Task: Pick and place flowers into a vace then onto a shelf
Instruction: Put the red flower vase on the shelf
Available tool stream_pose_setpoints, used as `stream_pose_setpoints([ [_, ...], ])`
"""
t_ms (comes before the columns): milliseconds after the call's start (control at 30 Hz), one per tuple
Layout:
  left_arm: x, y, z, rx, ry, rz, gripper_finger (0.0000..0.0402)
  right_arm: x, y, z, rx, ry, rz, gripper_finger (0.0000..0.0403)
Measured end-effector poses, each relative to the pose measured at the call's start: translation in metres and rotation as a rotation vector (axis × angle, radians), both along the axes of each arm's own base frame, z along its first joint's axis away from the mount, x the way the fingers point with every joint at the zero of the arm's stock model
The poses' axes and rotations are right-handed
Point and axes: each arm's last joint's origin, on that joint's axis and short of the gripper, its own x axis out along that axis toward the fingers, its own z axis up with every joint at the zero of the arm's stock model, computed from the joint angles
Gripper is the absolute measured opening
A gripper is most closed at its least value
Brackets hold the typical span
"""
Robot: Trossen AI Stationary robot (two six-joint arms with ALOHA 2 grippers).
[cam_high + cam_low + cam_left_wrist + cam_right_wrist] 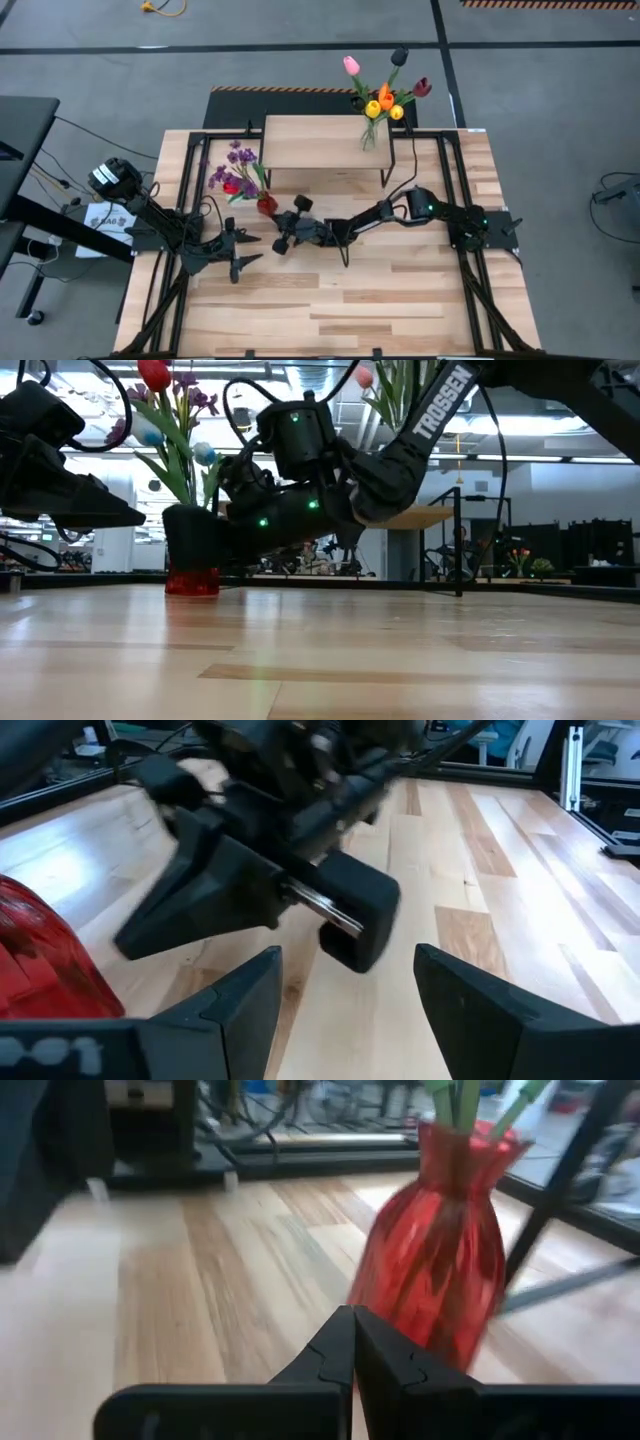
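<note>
A red ribbed glass vase [266, 204] stands on the plank table left of centre. It holds purple sprigs [240, 158] and red flowers on green stems. In the right wrist view, my right gripper [352, 1342] is shut, and its tips are just short of the vase's lower body [430, 1270]. From above, this gripper [283, 238] is just right of and nearer than the vase. My left gripper [345, 990] is open and empty. It sits low over the table [240, 256], near and left of the vase. The wooden shelf [310, 140] carries a second bouquet [385, 98] at its far right corner. My right gripper's shut fingertips [340, 1342] stand right before the red vase's lower wall [400, 1315], coming level from the table's right and near side. I cannot tell whether they touch it. The vase stands upright on the table.
The shelf's thin black legs [386, 172] stand just beyond the right arm [400, 212]. Black frame rails [190, 190] run along the table's left and right sides. Bare planks [340, 300] fill the near half of the table.
</note>
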Motion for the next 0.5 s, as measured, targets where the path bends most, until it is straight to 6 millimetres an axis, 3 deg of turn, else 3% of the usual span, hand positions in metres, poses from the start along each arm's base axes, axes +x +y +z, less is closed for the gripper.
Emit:
stream_pose_setpoints([
  [133,0.000,0.000,0.000,-0.001,0.001,-0.005,0.0217,-0.004,0.013,-0.001,-0.094,0.040,-0.113,0.0000],
  [233,0.000,0.000,0.000,-0.001,0.004,-0.008,0.0217,-0.006,0.012,-0.001,-0.147,0.055,-0.208,0.0000],
  [500,0.000,0.000,0.000,0.001,0.005,-0.007,0.0217,-0.005,-0.026,-0.004,-0.125,0.082,-0.279,0.0000],
])
